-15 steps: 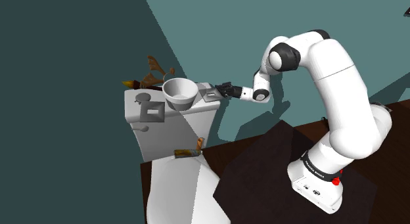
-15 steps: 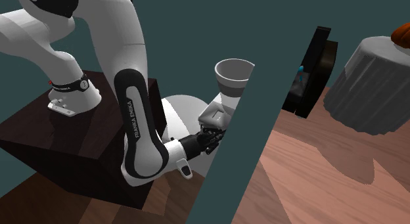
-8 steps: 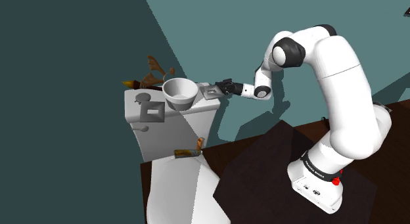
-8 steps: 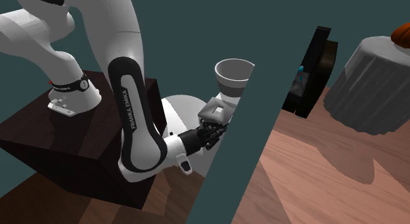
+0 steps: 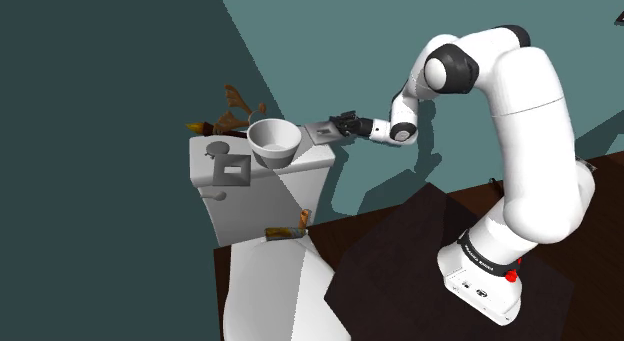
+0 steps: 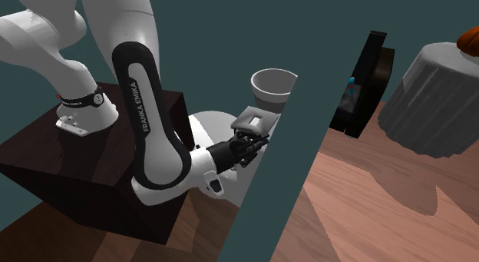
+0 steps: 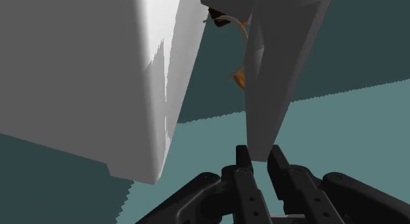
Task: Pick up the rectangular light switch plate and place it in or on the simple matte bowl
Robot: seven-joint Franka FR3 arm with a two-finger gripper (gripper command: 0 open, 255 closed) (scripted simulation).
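1. The gripper [image 5: 336, 127] is closed on the plate [image 5: 321, 131], a flat grey rectangle. In the wrist view the two fingers [image 7: 243, 162] pinch its near edge, one on each face.
2. In the shoulder view the plate is held in the air just above the end of the toilet tank's [image 5: 250, 189] lid that is nearest the arm [image 5: 520, 109]. It is tilted, and it appears not to touch the lid.
3. The bowl [image 5: 272, 141], pale grey and matte, stands upright on the tank lid near its middle. The plate is just beside the bowl's rim, on the arm's side, and apart from it.
4. In the second exterior view the plate [image 6: 255, 117] sits just below the bowl [image 6: 273, 85], with the gripper [image 6: 249, 136] reaching up to it from beneath.
5. In the wrist view the plate [image 7: 276, 78] rises from the gripper [image 7: 257, 157], with the white tank [image 7: 85, 78] close alongside.
6. A brown, leafy thing [image 5: 235, 109] shows behind the tank's far edge.
7. The arm rises from its dark stand [image 5: 420, 249].
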